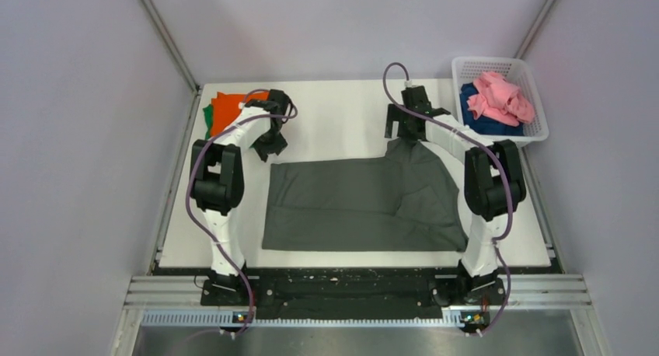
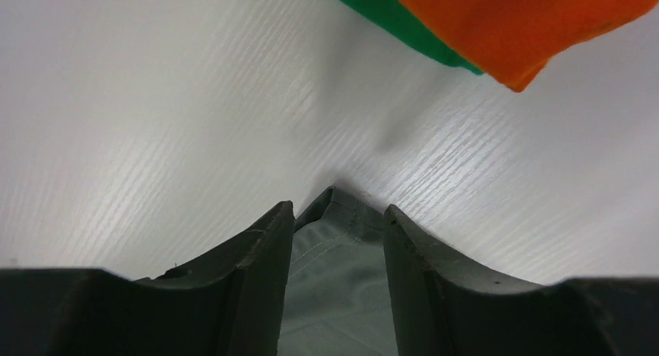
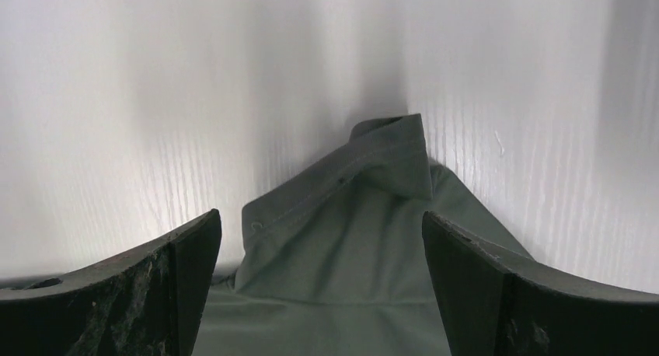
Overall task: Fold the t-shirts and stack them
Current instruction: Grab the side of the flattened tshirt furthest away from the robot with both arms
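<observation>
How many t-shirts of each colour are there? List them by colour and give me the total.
Dark grey t-shirt: 1
Orange t-shirt: 1
Green t-shirt: 1
Pink t-shirt: 1
Dark blue t-shirt: 1
Total: 5

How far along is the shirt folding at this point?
Done: an orange shirt lies folded on a green shirt at the far-left corner. In hand: the dark grey shirt lies spread, the left gripper straddling its far-left corner, the right gripper open over its far-right one. Left: the pink shirt and dark blue shirt sit unfolded in the basket.
</observation>
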